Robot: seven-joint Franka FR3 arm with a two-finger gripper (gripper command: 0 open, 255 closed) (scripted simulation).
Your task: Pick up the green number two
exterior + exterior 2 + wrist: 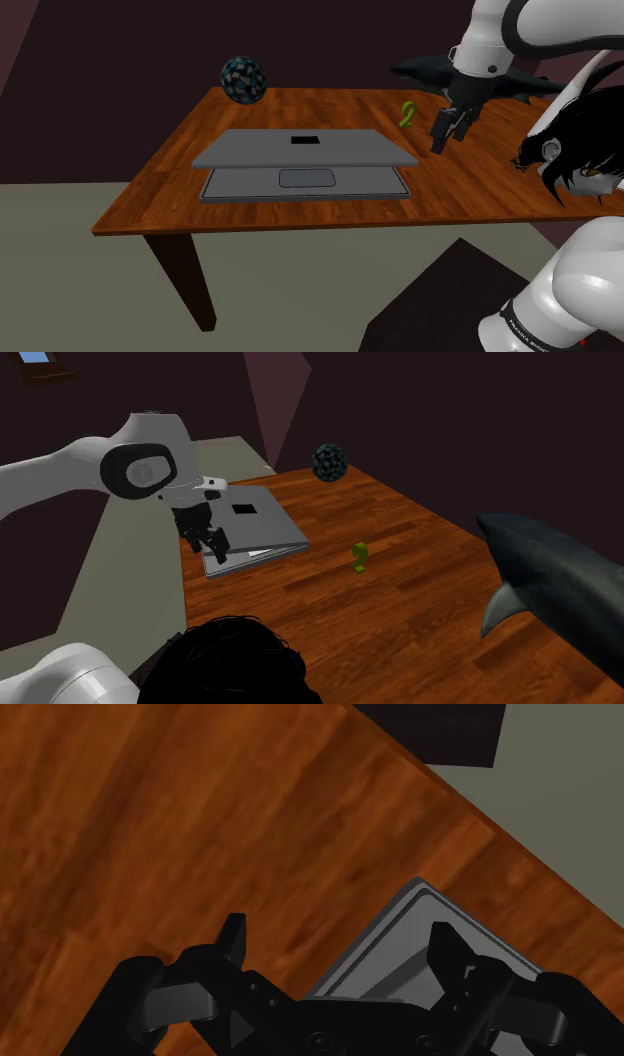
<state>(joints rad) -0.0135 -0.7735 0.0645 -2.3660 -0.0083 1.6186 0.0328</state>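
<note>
Shaggy black mass [225, 662] crowds the near edge of the second exterior view, on the wooden table [400, 622]. To its right looms a dark grey shark [560, 592].

The white arm [60, 467] reaches in from the left, and its gripper [212, 542] hangs over the near edge of a grey laptop [255, 517]. In the wrist view the gripper [339, 936] is spread: its black fingers [233, 939] stand well apart with nothing pinched. Bare wood shows below them, and one corner of the laptop [430, 944] lies under one finger.

The green number two [359, 557] sits on the table to the right of the laptop, apart from it and from the gripper. In the shoulder view the green number two [407, 113] lies just past the laptop's [300, 150] far right corner. It is a little left of the gripper [447, 135] and near the shark [425, 70]. The laptop's lid is nearly flat above its base.

A dark patterned ball [244, 80] rests at the table's [470, 190] far left corner.
</note>
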